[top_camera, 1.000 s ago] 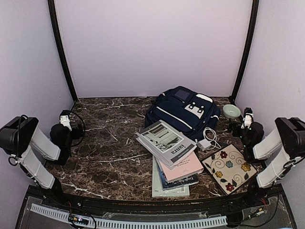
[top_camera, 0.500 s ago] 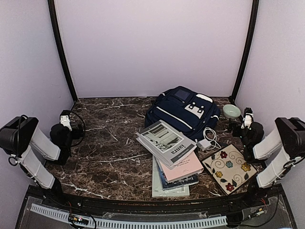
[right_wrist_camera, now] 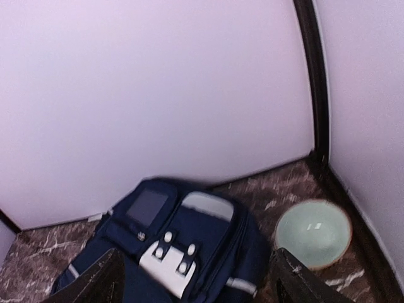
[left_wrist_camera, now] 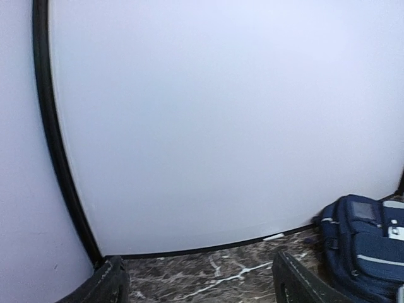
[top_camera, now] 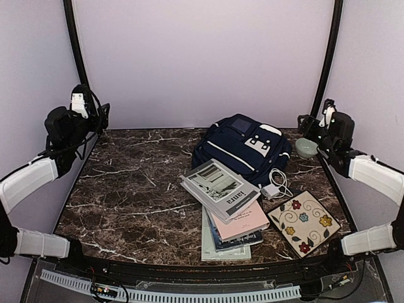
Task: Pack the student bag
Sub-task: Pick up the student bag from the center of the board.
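Your left gripper (left_wrist_camera: 199, 287) is up in the air by the back left corner. Its two fingers (left_wrist_camera: 110, 284) stand wide apart, with nothing between them. Your right gripper (right_wrist_camera: 199, 284) is up high by the back right corner. Its fingers (right_wrist_camera: 297, 284) are spread wide too, and it holds nothing. The student bag (top_camera: 243, 148) lies on the far side of the table (top_camera: 126, 189), close to the back wall and a little to the right of the middle. It is dark blue with thin white stripes, and its front faces up. You can see a pale grey patch (right_wrist_camera: 167, 255) with white buckles on it, and a small white mark on the pocket beside it that is too tiny to read. A green bowl (top_camera: 306, 148) sits just to the right of the bag, near your right gripper. In front of the bag there is a pile of books. The top one is a grey book (top_camera: 219, 188), and the word on its cover looks like "laura". Under it lies a pink book (top_camera: 249, 222), then a dark blue book (top_camera: 243, 240) with pale writing too small to read, then a light green book (top_camera: 221, 251) at the bottom. A white charger (top_camera: 273, 189) with a curled cord lies between the books and the bag. A cream square with bright flowers (top_camera: 305, 222) lies to the right of the books.
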`<state>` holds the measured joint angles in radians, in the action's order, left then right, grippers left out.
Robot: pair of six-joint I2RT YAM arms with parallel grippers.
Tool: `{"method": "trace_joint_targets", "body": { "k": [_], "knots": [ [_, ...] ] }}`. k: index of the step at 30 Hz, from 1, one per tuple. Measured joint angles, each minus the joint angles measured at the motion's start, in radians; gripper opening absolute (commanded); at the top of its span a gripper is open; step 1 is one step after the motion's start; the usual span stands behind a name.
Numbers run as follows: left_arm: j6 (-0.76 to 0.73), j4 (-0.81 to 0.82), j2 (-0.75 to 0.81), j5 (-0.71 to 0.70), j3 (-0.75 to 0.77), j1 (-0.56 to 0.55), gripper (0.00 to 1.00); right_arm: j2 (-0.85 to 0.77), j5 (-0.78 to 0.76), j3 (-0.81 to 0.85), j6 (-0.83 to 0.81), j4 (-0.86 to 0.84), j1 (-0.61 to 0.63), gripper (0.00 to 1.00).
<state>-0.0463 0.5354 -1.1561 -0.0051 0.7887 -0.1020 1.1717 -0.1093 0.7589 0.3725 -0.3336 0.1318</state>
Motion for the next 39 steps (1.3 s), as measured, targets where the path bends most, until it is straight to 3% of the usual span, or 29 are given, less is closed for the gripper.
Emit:
{"method": "trace_joint_targets", "body": {
  "k": [2, 3, 9, 17, 29, 31, 36, 39],
  "knots": [
    [0.026, -0.063, 0.059, 0.026, 0.032, -0.057, 0.77, 0.055, -0.021, 0.018, 0.066, 0.091, 0.054, 0.98],
    [0.035, -0.085, 0.080, 0.051, 0.034, -0.080, 0.76, 0.095, -0.029, 0.024, 0.097, 0.130, 0.074, 1.00],
    [0.065, -0.230, 0.080, 0.176, 0.032, -0.187, 0.76, 0.415, -0.062, 0.199, 0.210, 0.359, 0.125, 1.00],
    [0.050, -0.333, 0.010, 0.327, 0.006, -0.224, 0.77, 0.738, -0.054, 0.460, 0.265, 0.491, 0.110, 1.00],
    [0.000, -0.332, 0.035, 0.367, -0.048, -0.224, 0.79, 0.879, -0.028, 0.612, 0.258, 0.587, 0.110, 0.99],
    [0.000, -0.324, 0.046, 0.379, -0.053, -0.224, 0.79, 0.896, -0.014, 0.631, 0.256, 0.591, 0.110, 0.86],
    [0.001, -0.281, 0.082, 0.410, -0.079, -0.224, 0.80, 0.900, 0.043, 0.637, 0.244, 0.551, 0.105, 0.00],
    [0.006, -0.272, 0.082, 0.417, -0.081, -0.224, 0.80, 0.893, 0.078, 0.638, 0.235, 0.526, 0.099, 0.00]
  ]
}}
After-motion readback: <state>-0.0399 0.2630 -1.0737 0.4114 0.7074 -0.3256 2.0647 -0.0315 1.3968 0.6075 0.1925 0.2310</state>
